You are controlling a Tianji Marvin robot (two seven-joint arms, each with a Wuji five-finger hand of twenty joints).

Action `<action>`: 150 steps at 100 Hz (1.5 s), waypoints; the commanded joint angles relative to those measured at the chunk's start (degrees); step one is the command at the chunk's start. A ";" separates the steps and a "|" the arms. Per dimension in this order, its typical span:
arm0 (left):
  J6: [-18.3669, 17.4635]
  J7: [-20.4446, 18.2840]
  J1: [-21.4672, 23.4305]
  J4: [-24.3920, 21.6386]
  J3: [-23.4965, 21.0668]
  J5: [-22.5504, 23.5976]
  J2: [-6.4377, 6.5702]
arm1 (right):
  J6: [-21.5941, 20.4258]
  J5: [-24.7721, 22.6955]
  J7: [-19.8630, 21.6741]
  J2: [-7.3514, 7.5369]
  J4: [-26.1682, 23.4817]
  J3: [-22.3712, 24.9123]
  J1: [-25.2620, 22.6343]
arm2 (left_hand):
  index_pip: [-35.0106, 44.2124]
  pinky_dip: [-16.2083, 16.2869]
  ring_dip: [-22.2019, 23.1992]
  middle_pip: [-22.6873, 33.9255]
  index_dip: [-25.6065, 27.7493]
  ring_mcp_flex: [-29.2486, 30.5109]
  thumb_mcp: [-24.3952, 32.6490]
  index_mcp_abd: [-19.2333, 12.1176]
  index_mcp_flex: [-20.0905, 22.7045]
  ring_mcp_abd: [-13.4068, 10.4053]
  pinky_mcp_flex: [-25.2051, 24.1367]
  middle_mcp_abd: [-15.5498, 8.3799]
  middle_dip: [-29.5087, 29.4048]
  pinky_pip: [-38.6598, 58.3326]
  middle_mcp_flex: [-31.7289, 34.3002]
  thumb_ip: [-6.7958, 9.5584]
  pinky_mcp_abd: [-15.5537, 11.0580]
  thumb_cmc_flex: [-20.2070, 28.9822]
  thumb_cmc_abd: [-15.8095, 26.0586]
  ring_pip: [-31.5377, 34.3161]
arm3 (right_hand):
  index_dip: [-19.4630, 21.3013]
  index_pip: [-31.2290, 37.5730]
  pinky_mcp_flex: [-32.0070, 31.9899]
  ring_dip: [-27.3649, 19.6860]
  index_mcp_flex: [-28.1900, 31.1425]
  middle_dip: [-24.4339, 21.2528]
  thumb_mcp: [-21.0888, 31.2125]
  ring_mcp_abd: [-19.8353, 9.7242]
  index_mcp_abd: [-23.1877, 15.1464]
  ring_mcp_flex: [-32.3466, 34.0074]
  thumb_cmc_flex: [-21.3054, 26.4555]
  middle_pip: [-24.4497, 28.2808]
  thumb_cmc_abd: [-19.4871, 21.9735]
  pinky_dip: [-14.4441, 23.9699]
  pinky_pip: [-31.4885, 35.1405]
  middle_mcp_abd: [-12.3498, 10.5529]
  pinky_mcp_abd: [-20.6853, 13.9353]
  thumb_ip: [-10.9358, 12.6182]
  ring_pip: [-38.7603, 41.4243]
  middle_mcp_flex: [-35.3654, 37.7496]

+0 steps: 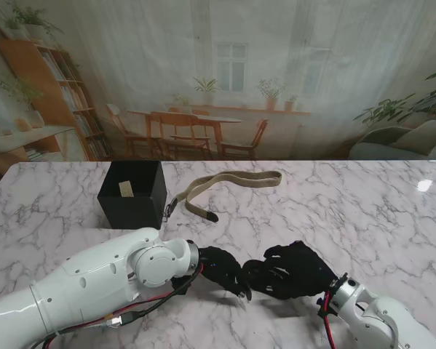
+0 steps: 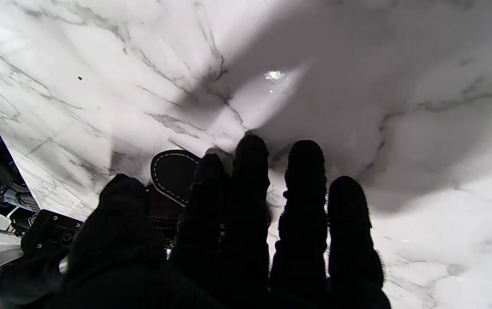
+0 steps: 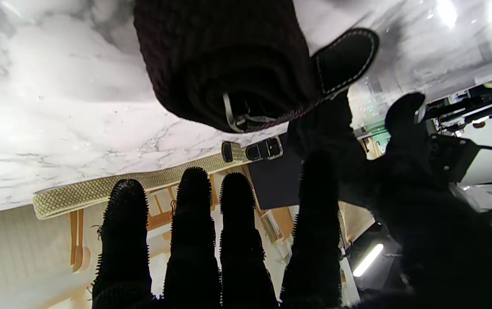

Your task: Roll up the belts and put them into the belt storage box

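- Nearest me on the marble table, the left hand and the right hand meet fingertip to fingertip, both in black gloves.
- Between them sits a dark belt wound into a coil, its stitched tip sticking out; the right wrist view shows the roll close in front of the right hand's palm.
- Left hand's fingers lie straight and close together, touching the dark belt's stitched tip; whether they actually grip it I cannot tell.
- Right hand's fingers reach forward, slightly spread, thumb out to the side; a firm hold on the roll is not visible.
- Beyond both hands, well apart, a tan woven belt lies looped on the table.
- Just beside that belt's buckle end, beyond the left hand, stands the black belt storage box, open-topped.
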 commanded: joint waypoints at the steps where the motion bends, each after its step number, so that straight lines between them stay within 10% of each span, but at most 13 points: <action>1: 0.73 -1.86 1.24 2.53 1.62 0.33 0.26 | 1.48 -0.74 -0.97 -0.31 -0.23 0.00 -0.81 | -7.28 1.09 -5.56 -9.10 -3.20 -2.19 -1.56 4.51 -3.63 1.27 -0.73 2.51 -5.38 -0.36 -3.16 0.10 0.99 -1.86 2.14 -9.06 | 1.64 -1.83 0.48 0.83 0.57 0.72 -1.65 -1.01 3.81 1.20 -3.78 1.14 1.94 0.45 1.59 -0.67 -1.70 2.63 2.10 0.46; 18: 0.72 -1.80 1.11 2.73 1.82 0.21 0.19 | 8.52 -2.22 -1.19 -0.32 -2.81 0.02 -3.17 | -7.41 1.11 -5.57 -9.14 -3.30 -2.25 -1.54 4.60 -3.76 1.27 -0.73 2.63 -5.41 -0.36 -3.18 0.11 0.99 -1.85 2.15 -9.09 | -5.48 -15.96 -1.32 0.31 -7.25 -1.12 -12.06 1.17 19.44 -1.40 -11.20 -1.72 3.16 -0.53 1.64 2.92 -1.02 2.77 1.66 -1.34; 34: 0.75 -1.74 0.98 2.96 2.03 0.04 0.10 | 17.01 -5.28 1.71 0.11 -6.47 -0.85 -5.64 | -7.74 1.12 -5.56 -9.17 -3.51 -2.18 -1.50 4.82 -4.12 1.26 -0.72 2.56 -5.43 -0.36 -3.15 0.12 1.00 -1.78 2.11 -9.06 | -11.04 -23.93 -5.59 -2.22 -12.34 -4.40 -17.20 4.53 26.08 -6.09 -19.94 -7.97 5.90 -2.12 -3.06 5.72 0.20 2.93 -3.77 -5.32; 84: 0.44 -0.91 1.32 3.48 1.86 0.14 -0.22 | 35.95 -7.80 2.52 -0.17 -8.19 -9.56 -4.25 | -10.91 1.18 -5.53 -9.39 -5.71 -2.51 -1.57 4.64 -8.53 1.33 -0.93 2.53 -5.52 -0.45 -3.59 0.11 0.96 -1.96 2.32 -9.17 | -5.17 -27.20 -10.60 -5.73 -11.06 -5.79 -13.12 7.91 28.93 -11.52 -22.59 -9.33 3.53 -5.60 -8.13 7.74 2.47 3.02 -8.98 -12.87; 119: 0.63 -1.10 1.18 3.49 2.14 0.01 -0.17 | 43.57 -8.95 3.55 -0.19 -7.07 -13.38 -1.71 | -11.84 1.12 -5.62 -9.68 -7.17 -2.71 -1.63 5.20 -9.36 1.27 -1.11 2.46 -5.72 -0.72 -3.96 0.10 0.81 -2.20 2.33 -9.41 | -3.50 -29.83 -11.29 -6.20 -11.20 -5.72 -12.70 9.83 30.33 -11.20 -18.37 -8.72 0.05 -6.66 -9.01 9.40 4.13 3.23 -9.01 -13.18; 150: 0.61 -1.33 0.78 3.57 2.60 -0.24 -0.17 | 46.82 -6.76 2.86 -0.68 -6.24 -15.52 -0.52 | -11.53 1.16 -5.60 -9.68 -7.50 -2.63 -1.56 5.38 -9.18 1.22 -1.07 2.37 -5.74 -0.77 -3.95 0.13 0.80 -2.08 2.27 -9.44 | -1.89 -31.76 -15.48 -7.40 -12.12 -7.07 -13.13 11.37 31.11 -12.66 -25.15 -10.02 5.63 -11.36 -13.43 11.30 8.91 2.78 -10.08 -16.35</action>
